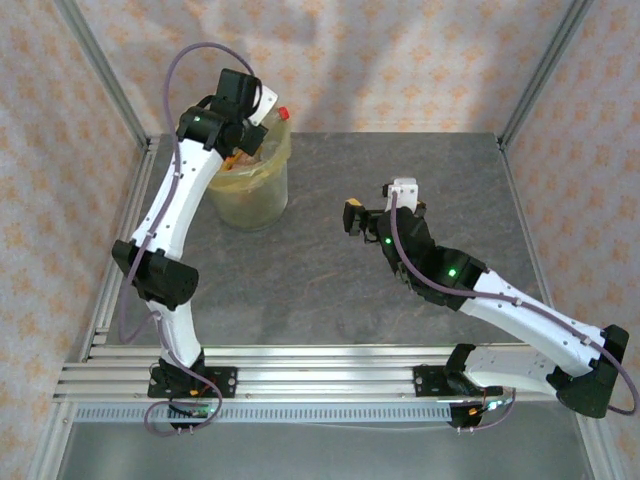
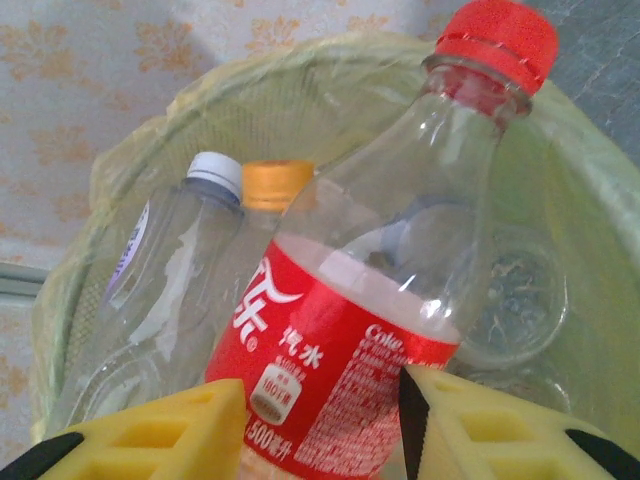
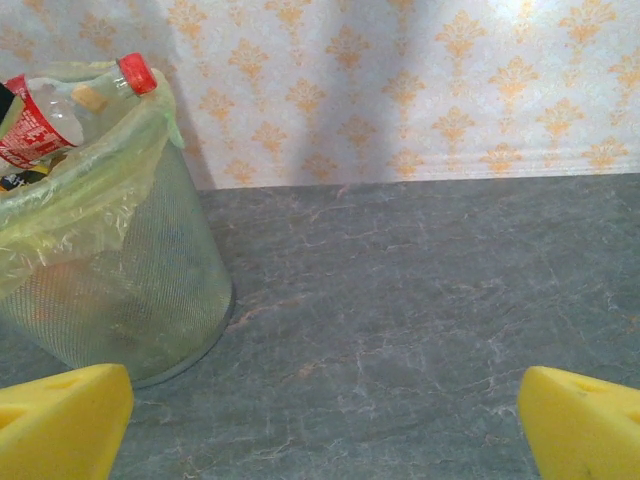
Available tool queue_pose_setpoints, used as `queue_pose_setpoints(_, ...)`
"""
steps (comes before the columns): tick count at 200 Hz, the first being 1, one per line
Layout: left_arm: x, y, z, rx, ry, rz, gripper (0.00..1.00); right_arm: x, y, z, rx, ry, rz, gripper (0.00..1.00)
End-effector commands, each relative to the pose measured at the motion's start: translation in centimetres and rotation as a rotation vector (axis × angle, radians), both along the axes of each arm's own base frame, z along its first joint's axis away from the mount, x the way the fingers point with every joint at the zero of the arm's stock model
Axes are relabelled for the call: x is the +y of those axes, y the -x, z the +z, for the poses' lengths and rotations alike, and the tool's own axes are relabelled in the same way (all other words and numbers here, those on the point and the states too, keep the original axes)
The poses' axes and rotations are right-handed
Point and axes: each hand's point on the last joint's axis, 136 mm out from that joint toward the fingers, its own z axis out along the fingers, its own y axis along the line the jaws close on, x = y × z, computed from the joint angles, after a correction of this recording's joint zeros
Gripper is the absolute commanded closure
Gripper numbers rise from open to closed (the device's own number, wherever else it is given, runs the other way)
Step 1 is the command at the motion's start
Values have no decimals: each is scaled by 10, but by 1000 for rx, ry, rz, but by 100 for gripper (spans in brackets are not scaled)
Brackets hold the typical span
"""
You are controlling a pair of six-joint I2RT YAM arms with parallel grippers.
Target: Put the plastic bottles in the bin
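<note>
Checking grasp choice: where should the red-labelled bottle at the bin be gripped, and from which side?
Grip the red-labelled bottle across its straight labelled body, coming from its base end, where the left gripper sits. The neck tapers toward the red cap, which points away over the bin rim.

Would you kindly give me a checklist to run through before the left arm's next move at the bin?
1. Grip of left hand on red-label bottle: ok.
2. Left hand above bin: ok.
3. Red-label bottle wholly below bin's rim: not ok, its cap sticks up.
4. Room left in bin: cannot tell; other bottles lie high.
5. Right hand open, apart from bin: ok.
</note>
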Motion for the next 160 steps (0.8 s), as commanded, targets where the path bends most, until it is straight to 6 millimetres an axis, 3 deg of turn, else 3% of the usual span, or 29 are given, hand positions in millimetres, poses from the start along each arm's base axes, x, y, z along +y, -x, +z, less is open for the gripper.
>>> queue_pose_setpoints(1,9,18,7,16,11,14,52,-9,0,2,-2,-3,-33,1)
queue_pose_setpoints(25,6,21,16,-5,40,8,42,-10,-1,2,-2,-3,-36,1)
queue_pose_setpoints(75,9,33,42,-69,75,10,38,-11,0,0,2,0,-38,1)
queue_pose_setpoints(119,13,48,82,-192,160,46,32,-12,-1,2,-4,0,-42,1)
queue_pose_setpoints(160,35,74,124,-345,241,165,20,-22,0,0,6,14,-91,1)
